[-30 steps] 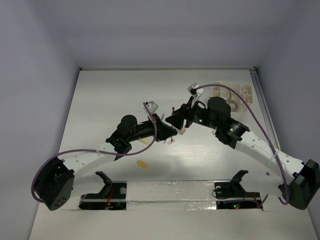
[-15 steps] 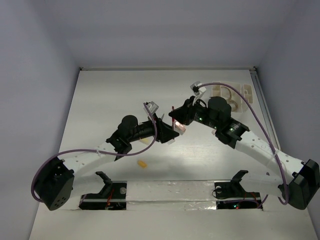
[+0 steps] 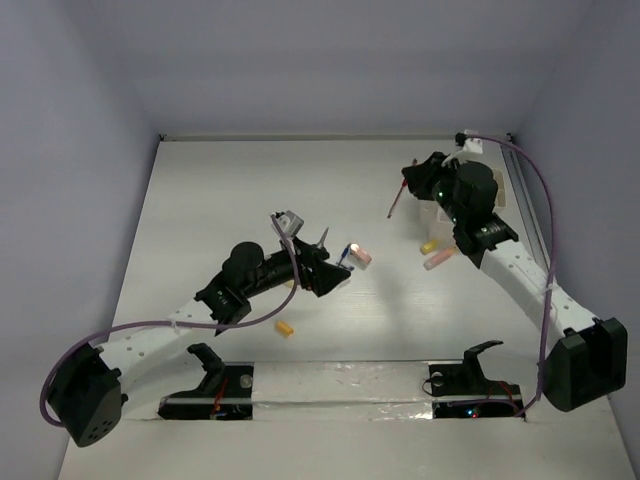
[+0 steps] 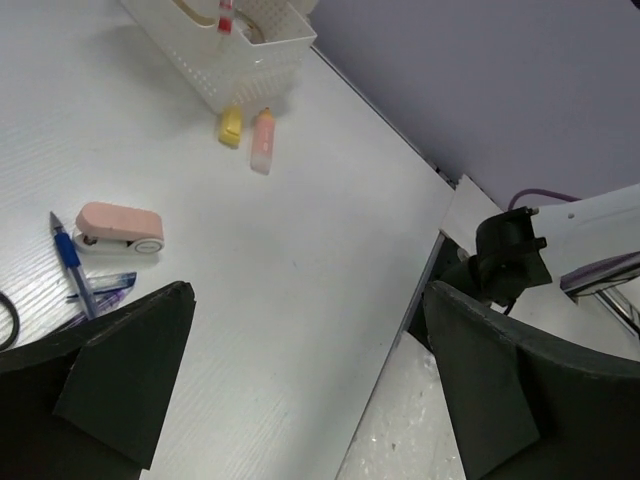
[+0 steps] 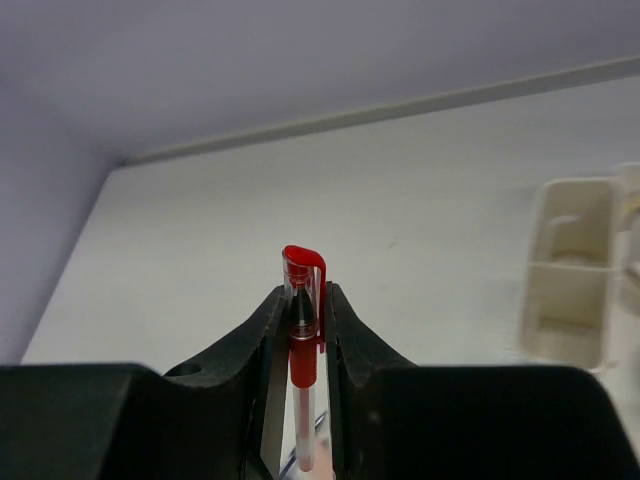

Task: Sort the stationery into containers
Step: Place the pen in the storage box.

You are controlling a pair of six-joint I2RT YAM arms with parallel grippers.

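My right gripper [image 3: 405, 188] is shut on a red pen [image 3: 397, 203], held in the air just left of the white organiser [image 3: 435, 215], which my arm mostly hides. In the right wrist view the red pen [image 5: 305, 340] stands upright between the closed fingers of the right gripper [image 5: 305, 310], with the organiser [image 5: 570, 290] off to the right. My left gripper [image 3: 335, 262] is open and holds nothing. Beside it lie a pink block [image 3: 360, 255] and a blue pen [image 3: 343, 257]. In the left wrist view the left gripper [image 4: 320, 400] spreads wide over bare table.
A yellow block [image 3: 429, 245] and a pink block [image 3: 438, 260] lie against the organiser's near wall. Another yellow piece [image 3: 285, 327] sits near the left arm. A scissors handle [image 4: 8, 320] shows at the left wrist view's edge. The table's near edge [image 4: 430, 290] runs well away from the left gripper.
The red pen passed from my left gripper to my right. The left jaws opened and drew back; the right gripper closed on the pen and carried it right, toward the organiser.
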